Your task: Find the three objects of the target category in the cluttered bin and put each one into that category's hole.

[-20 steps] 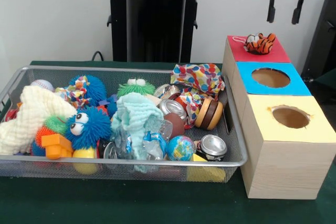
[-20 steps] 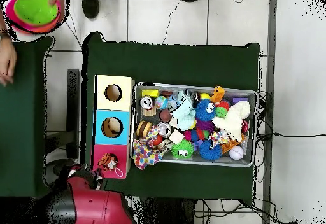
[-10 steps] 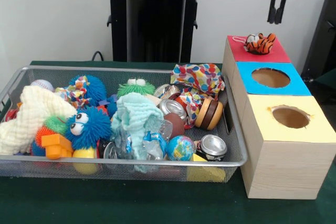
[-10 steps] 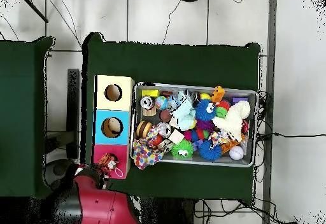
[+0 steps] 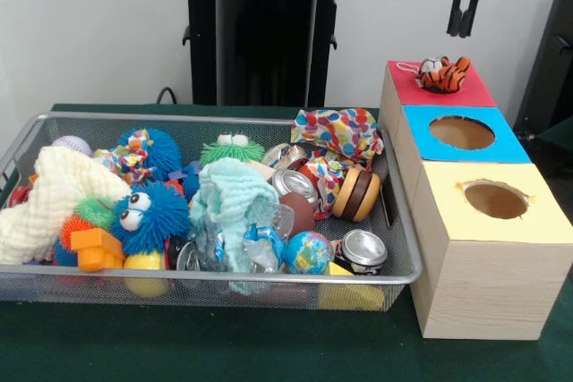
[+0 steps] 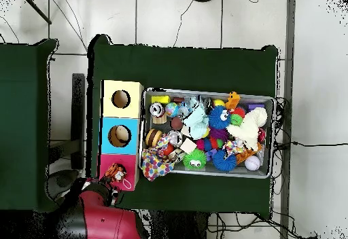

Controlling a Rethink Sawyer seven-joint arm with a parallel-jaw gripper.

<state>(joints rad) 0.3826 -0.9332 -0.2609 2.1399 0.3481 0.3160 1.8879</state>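
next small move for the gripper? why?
Probably swing the gripper over the wire bin and start down toward a toy. It hangs high above the red box top, fingers close together, holding nothing. The tiger toy sits over the red box top, where no open hole shows, while the blue and yellow holes show open.

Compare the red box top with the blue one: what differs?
The red box top has a tiger toy sitting on it, so no hole shows; the blue box top is bare with an open round hole. Red is farther back in the front view, under the pincer. Both cap the same wooden box row.
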